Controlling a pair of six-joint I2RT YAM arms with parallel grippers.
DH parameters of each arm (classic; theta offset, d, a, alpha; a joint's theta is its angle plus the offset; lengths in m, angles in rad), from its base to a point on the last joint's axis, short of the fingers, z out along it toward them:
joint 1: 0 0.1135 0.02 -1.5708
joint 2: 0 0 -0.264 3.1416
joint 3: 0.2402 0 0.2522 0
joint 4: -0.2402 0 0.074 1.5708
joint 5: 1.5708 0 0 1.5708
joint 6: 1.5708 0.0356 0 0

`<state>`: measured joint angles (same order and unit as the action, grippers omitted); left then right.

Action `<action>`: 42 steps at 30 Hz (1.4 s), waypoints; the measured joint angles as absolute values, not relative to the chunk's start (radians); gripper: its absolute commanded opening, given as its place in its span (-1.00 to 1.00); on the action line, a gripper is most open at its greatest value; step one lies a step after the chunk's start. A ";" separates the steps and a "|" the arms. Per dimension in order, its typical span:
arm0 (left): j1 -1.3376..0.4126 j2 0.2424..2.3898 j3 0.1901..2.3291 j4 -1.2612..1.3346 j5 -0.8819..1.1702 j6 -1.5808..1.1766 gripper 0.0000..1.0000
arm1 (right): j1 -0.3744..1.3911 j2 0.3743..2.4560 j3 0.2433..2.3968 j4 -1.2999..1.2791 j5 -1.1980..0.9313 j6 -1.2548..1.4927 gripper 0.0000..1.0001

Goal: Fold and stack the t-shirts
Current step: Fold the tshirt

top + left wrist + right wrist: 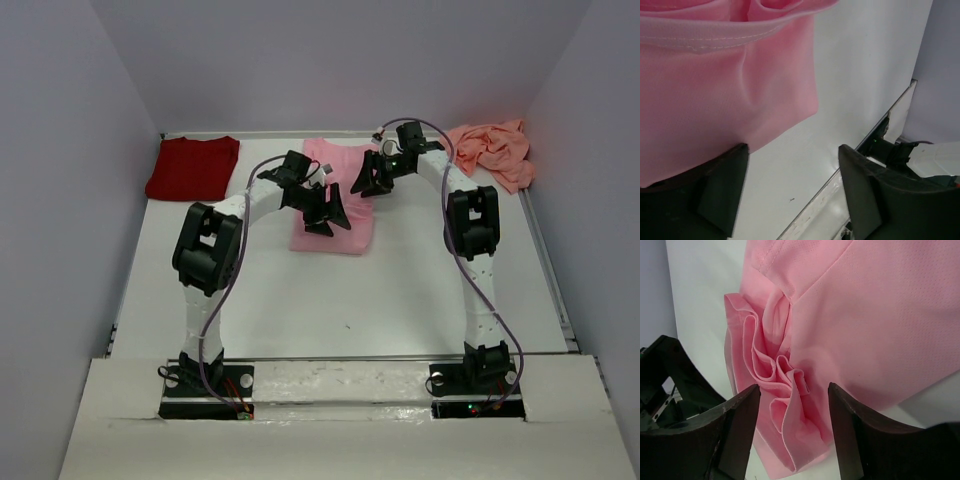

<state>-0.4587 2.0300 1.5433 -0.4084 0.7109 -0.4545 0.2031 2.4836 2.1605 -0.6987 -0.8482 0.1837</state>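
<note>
Dark red tee [193, 167]: folded, upper left of the top view. Light pink tee [350, 238]: upper centre, long axis top-to-bottom. Left gripper [792, 150]: jaws wide, empty, over its lower middle. Right gripper [794, 387]: jaws apart, unclamped, straddling bunched folds at its upper right. Salmon-pink tee [490, 150]: crumpled, upper right.

On the white table [330, 300], a dark red tee [193, 168] lies folded flat at the upper left of the frame. A light pink tee [335, 235] lies folded at upper centre, and a salmon-pink tee [490, 152] sits crumpled at the upper right. The left gripper [328, 220] hangs over the light pink tee's middle, fingers apart. The right gripper [371, 182] hangs at its upper right edge.
</note>
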 measured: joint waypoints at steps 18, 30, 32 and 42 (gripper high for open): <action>-0.504 2.098 1.520 -0.226 0.813 -0.568 -1.00 | 0.203 2.484 2.127 -0.734 -0.898 0.183 0.24; -0.510 2.127 1.507 -0.219 0.815 -0.569 -0.61 | 0.203 2.484 2.111 -0.757 -0.931 0.183 0.11; -0.509 2.134 1.491 -0.204 0.818 -0.570 -1.00 | 0.203 2.484 2.112 -0.760 -0.934 0.183 0.11; -0.508 2.197 1.444 -0.145 0.857 -0.594 -1.00 | 0.204 2.484 2.133 -0.786 -0.955 0.186 0.06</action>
